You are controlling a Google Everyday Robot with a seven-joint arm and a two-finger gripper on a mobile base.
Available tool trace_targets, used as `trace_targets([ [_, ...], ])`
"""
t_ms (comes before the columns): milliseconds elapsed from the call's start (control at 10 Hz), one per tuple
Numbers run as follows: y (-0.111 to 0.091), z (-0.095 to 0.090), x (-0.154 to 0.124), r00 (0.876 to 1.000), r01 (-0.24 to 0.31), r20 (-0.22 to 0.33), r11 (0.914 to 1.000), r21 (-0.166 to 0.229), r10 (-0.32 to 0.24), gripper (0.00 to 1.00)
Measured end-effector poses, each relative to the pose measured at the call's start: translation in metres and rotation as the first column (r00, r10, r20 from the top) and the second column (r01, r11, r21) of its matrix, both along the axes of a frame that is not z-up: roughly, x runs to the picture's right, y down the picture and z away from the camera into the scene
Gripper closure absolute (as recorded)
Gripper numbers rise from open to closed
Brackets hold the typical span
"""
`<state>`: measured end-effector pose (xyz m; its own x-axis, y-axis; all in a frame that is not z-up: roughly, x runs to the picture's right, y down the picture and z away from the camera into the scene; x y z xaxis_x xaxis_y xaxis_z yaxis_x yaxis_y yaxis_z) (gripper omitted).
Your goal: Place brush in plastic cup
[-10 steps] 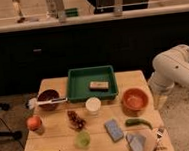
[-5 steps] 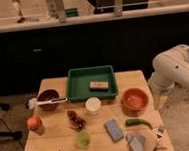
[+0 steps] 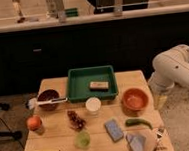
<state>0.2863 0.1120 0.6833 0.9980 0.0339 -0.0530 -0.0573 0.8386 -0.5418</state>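
Brush [image 3: 46,101] rests across dark bowl [image 3: 48,93]; jaws hang just right of orange bowl.

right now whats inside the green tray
A small tan block lies in the green tray; whatever is under it is covered. The hand is at the side of the table, on the view's right, away from the tray.

The brush [image 3: 49,101] lies flat at the surface's [image 3: 58,134] 9 o'clock, white head outward. The pale-green plastic cup [image 3: 82,139] stands upright at 6 o'clock. The gripper [image 3: 159,133] hangs near 4 o'clock.
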Motion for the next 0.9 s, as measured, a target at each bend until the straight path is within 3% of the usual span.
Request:
trace_targets([
  [900, -0.0003, -0.0004, -0.0008, 1.000, -0.006, 0.000, 1.0000, 0.003, 0.006, 0.20],
])
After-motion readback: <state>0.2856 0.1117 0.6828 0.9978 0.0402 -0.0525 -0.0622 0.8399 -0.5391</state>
